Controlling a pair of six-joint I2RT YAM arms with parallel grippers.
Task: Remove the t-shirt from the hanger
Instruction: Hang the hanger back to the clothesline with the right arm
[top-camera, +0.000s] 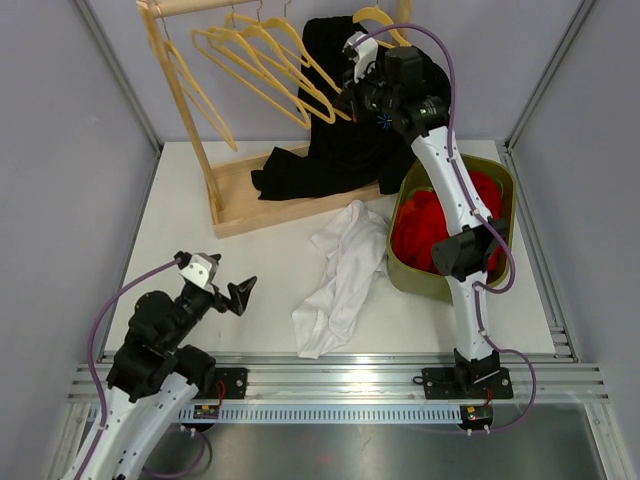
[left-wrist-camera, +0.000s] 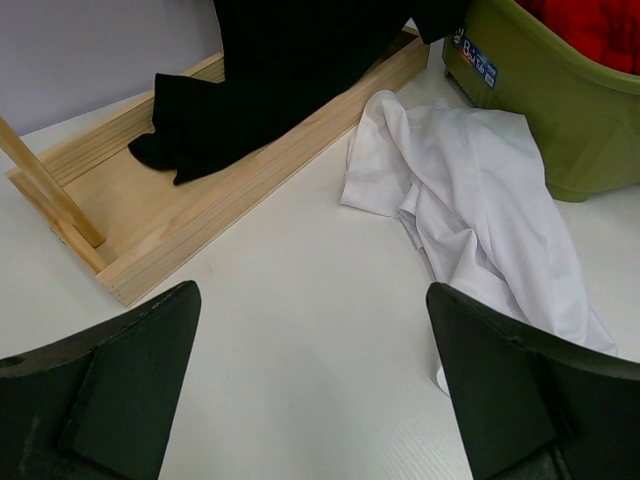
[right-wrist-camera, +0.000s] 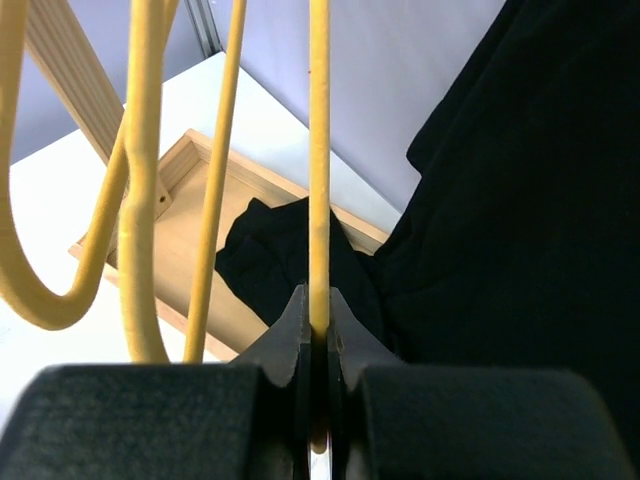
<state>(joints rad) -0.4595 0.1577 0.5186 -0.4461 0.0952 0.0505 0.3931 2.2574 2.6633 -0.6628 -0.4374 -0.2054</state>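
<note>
Hanger (right-wrist-camera: 319, 150) inside right gripper (right-wrist-camera: 318, 312), wrist view only.

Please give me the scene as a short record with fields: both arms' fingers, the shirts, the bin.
right fingers: shut on the bar of a yellow hanger, beside the black t-shirt
left fingers: open, empty, above the table
black t-shirt: hanging on the rack, lower part on the wooden base
white t-shirt: crumpled on the table, beside the green bin
green bin: holds red cloth

Blk t-shirt (top-camera: 345, 150), yellow hangers (right-wrist-camera: 143, 200), white cloth (top-camera: 340, 280), red clothes (top-camera: 425, 225), olive-grn bin (left-wrist-camera: 520, 110), pale wood rack (top-camera: 290, 205).
</note>
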